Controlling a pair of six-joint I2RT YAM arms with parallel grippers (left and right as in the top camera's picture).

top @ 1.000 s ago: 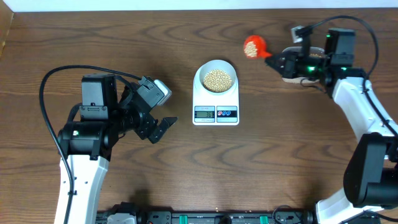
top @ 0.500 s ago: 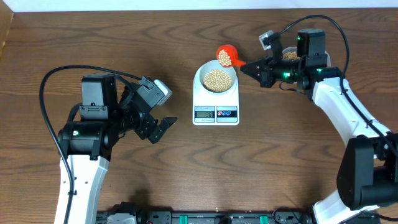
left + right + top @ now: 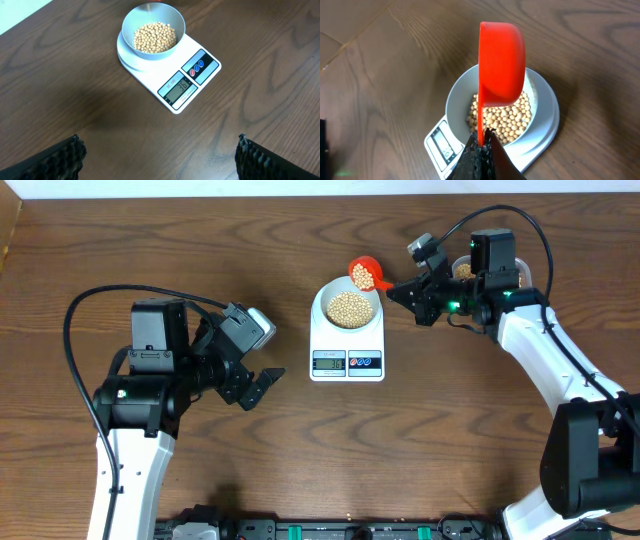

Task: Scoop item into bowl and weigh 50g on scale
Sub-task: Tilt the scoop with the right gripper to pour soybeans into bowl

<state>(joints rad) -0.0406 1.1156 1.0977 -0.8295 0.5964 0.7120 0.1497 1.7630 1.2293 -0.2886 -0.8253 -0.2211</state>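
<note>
One second of travel, right arm only.

- Left gripper [image 3: 160, 159]: jaws wide, empty, parked to the left of the scale [image 3: 347, 363]. No change.
- Scale display lit; it reads 36.
- Bowl [image 3: 322, 298] sits on the scale, its floor covered with beans [image 3: 350, 308].
- Right gripper [image 3: 482, 150]: clamped on the scoop's handle. The red scoop [image 3: 364, 273] was well right of the bowl, out by the tub [image 3: 462, 268]. It now hangs over the bowl's far rim with beans inside.

Judgement: transfer done, pour comes next. Tip slowly to avoid overshooting the target weight or spilling past the rim.
</note>
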